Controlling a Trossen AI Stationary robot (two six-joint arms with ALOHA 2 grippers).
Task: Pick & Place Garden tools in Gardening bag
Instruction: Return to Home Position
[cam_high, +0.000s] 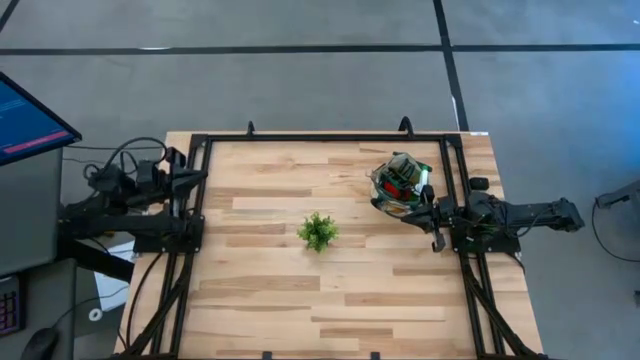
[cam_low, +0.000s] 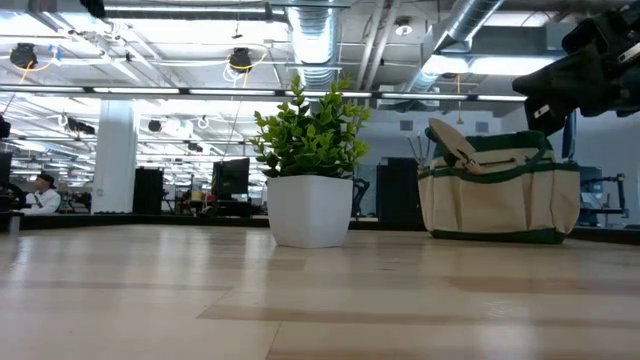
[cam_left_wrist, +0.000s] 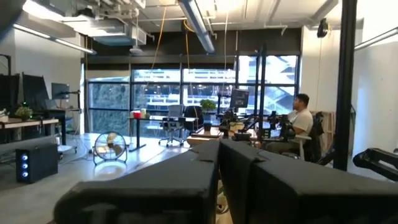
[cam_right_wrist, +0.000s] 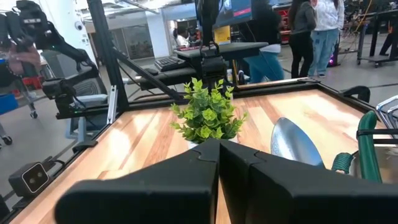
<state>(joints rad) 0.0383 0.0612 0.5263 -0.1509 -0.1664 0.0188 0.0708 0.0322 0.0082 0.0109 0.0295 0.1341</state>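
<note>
Right gripper (cam_right_wrist: 218, 149): fingers are pressing together, clasping nothing; it is hanging raised just beside the gardening bag (cam_high: 388, 196). The bag is standing upright near the table's (cam_high: 300, 300) far right corner, with garden tools (cam_high: 403, 172) inside and a trowel blade (cam_right_wrist: 297, 144) poking out. A potted plant (cam_high: 318, 232) is sitting mid-table. Left gripper (cam_left_wrist: 218, 149): fingers are meeting, empty, waiting at the left edge.

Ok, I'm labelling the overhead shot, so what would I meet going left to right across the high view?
Blue-lit monitor screen → dark left arm → small leafy green plant → round beige fabric gardening bag holding tools → dark right arm.
</note>
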